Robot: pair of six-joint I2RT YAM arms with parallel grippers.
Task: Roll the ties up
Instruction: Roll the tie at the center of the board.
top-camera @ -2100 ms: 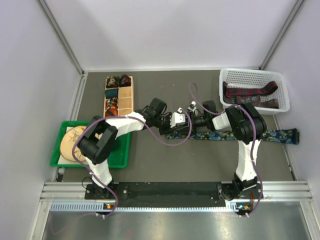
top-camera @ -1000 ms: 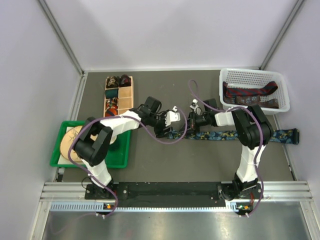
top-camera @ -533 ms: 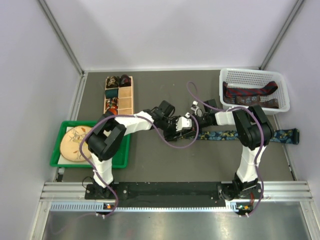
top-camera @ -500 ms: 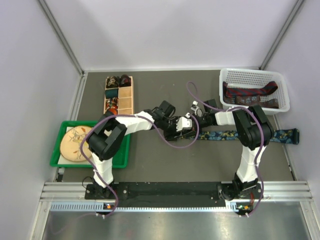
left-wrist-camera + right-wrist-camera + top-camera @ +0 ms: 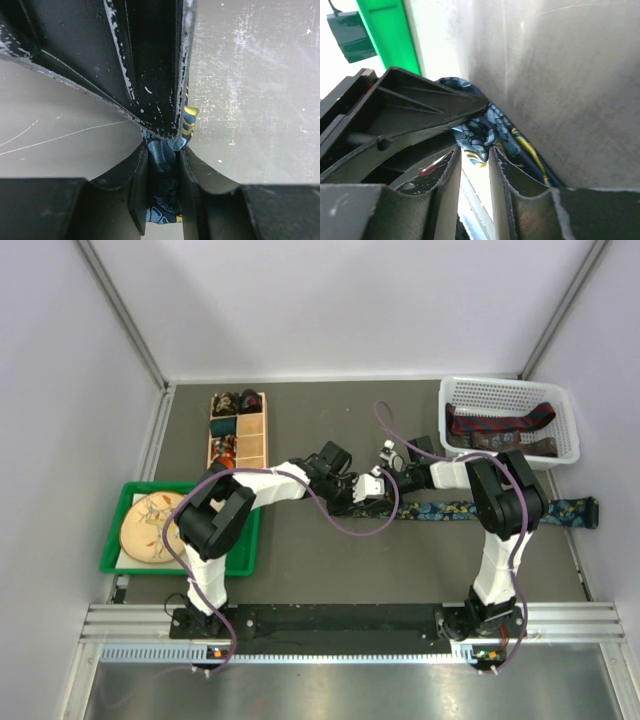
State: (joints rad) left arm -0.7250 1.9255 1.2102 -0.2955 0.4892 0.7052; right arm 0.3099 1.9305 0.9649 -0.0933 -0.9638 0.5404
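A dark blue floral tie (image 5: pixel 480 508) lies flat across the table, running right from the middle. Its left end is bunched where both grippers meet. My left gripper (image 5: pixel 368 497) is shut on that bunched end; in the left wrist view the blue fabric (image 5: pixel 167 185) fills the gap of the gripper (image 5: pixel 162 155). My right gripper (image 5: pixel 388 483) faces it from the right, nearly shut, with light showing between its fingers (image 5: pixel 475 150) and the tie's fold (image 5: pixel 485 127) between their tips. Red and navy ties (image 5: pixel 500 425) lie in the white basket. Small coils (image 5: pixel 232 400) sit in the wooden box.
A wooden compartment box (image 5: pixel 252 445) stands at the back left. A white basket (image 5: pixel 510 392) stands at the back right. A green tray (image 5: pixel 240 558) holding a round tan object sits at the left front. Grey walls close in the table.
My left arm lowered a little at the tie's left end and its jaws widened slightly around the fabric. My right gripper, part open before, has closed a little.
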